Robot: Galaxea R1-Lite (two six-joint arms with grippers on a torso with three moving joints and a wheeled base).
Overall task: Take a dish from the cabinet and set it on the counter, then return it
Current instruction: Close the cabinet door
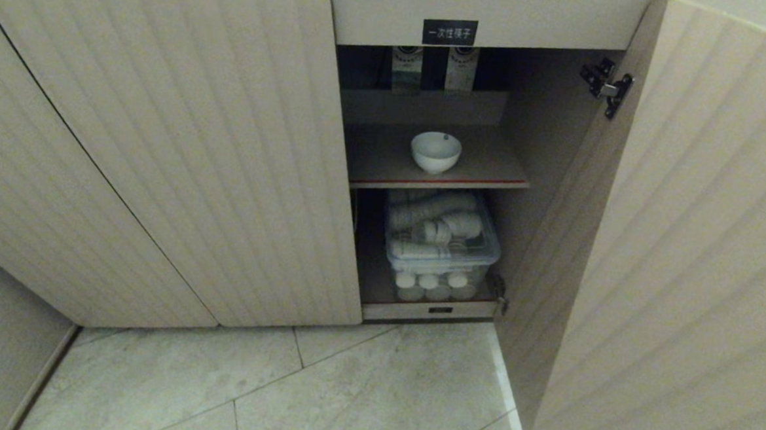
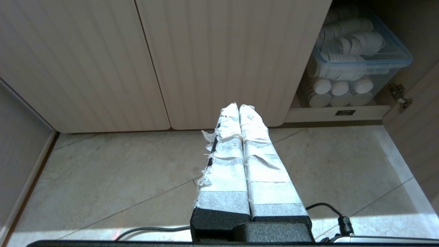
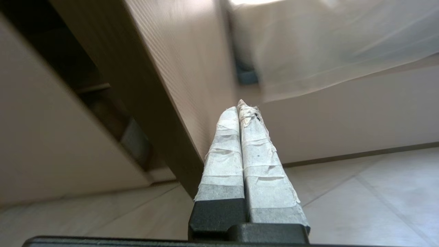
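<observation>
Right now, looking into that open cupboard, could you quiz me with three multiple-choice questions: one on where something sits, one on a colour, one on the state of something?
1. Where is the white bowl?
A. on the upper shelf
B. on the floor
C. inside the plastic bin

2. What colour is the shelf's front edge?
A. blue
B. red
C. green

3. How does the right-hand cabinet door stand?
A. shut
B. taken off
C. swung open

Answers:
1 A, the bowl stands alone on the upper shelf, above the clear bin of cups.
2 B, a thin red strip runs along the shelf front.
3 C, the door hangs open on its hinge, baring both shelves.
</observation>
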